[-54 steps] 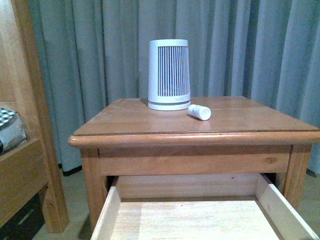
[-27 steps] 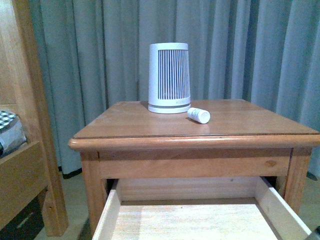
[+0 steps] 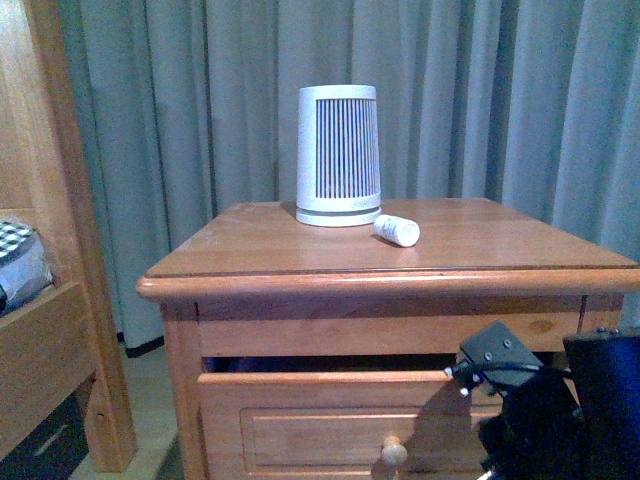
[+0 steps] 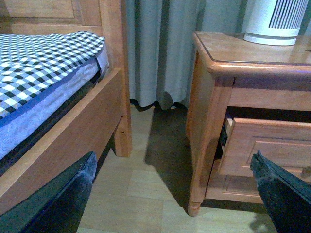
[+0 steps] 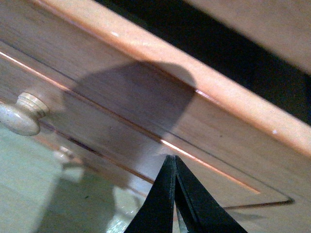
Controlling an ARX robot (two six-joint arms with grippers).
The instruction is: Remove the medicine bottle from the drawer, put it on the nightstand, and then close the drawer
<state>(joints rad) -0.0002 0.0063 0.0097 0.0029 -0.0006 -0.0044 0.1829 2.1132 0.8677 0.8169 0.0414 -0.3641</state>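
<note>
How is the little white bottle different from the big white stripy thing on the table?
The medicine bottle is far smaller than the ribbed white device. The bottle lies on its side; the device stands upright. The bottle is plain white, while the device has dark vertical slats on its front. Both are white, and both rest on top of the nightstand, close together but, as far as the front view shows, not touching.

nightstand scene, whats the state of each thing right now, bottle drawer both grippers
medicine bottle: lying on its side on the nightstand, beside the white ribbed device
drawer: nearly closed, dark gap remains
right gripper: shut, at the drawer front
left gripper: open, empty
</note>
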